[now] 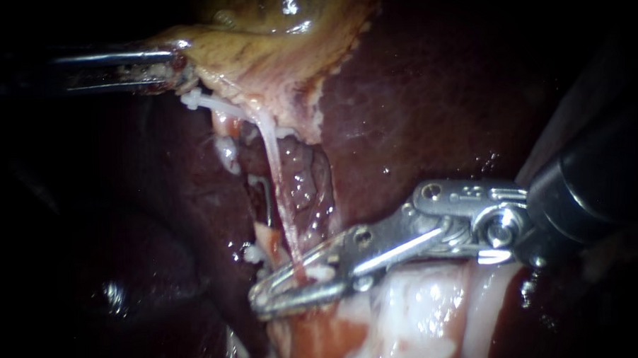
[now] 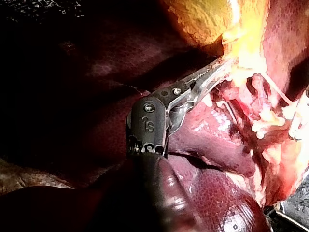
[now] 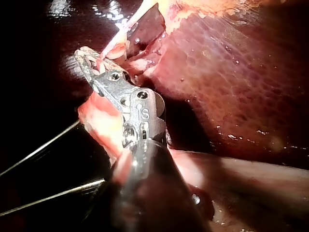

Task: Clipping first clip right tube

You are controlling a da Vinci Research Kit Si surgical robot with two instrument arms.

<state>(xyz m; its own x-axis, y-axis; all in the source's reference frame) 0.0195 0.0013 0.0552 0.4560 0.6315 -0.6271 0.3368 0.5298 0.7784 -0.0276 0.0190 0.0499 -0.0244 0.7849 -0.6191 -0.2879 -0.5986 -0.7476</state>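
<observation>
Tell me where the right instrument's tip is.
Endoscope view, low centre: the right instrument straddles the pale tube that runs down from the gallbladder.

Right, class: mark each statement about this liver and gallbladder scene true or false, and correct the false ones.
1. The left instrument grips the gallbladder. True.
2. The right instrument is well clear of the tube. False: the tube passes through its open claw.
3. The right instrument's shaft enters the endoscope view from the left. False: it enters from the right.
4. The tube stretches from the gallbladder down to the right instrument, beside the liver. True.
</observation>
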